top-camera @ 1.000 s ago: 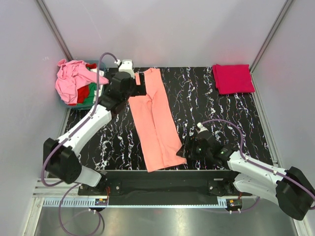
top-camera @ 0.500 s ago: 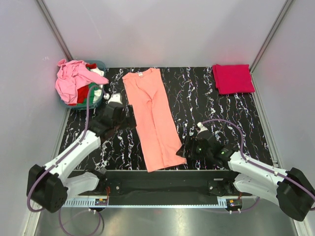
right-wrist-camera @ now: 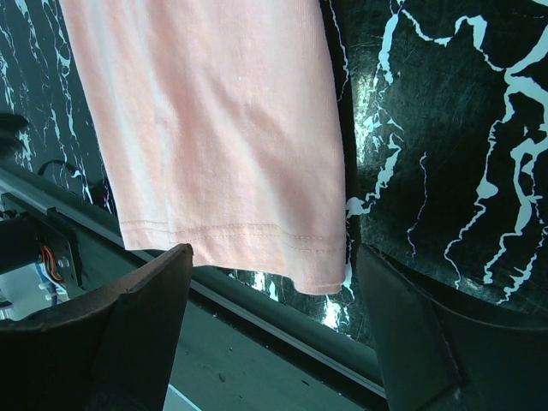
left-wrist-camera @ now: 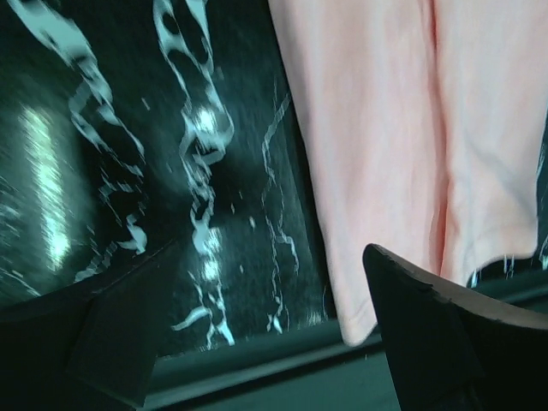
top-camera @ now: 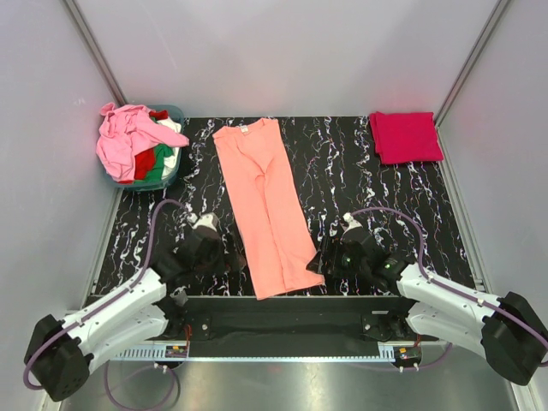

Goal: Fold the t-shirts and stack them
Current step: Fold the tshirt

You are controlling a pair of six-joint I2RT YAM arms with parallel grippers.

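Top external: salmon-orange t-shirt (top-camera: pixel 265 205) hem between left end effector (top-camera: pixel 229 259), right end effector (top-camera: pixel 318 261); both spread.

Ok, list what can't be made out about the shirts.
- Top view: the light pink shirt covers the pile in the tub; shirts beneath can't be counted.
- Both wrist views: the salmon shirt is cut by the top edge, collar unseen.
- Top view: the crimson shirt is too small to count its folds.

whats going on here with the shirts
T-shirt folding, mid-job. The salmon-orange t-shirt lies as a long strip on the table, with the left claw and right claw open either side of its near end, holding nothing. A crimson-pink t-shirt sits folded far right; other shirts fill the teal tub.
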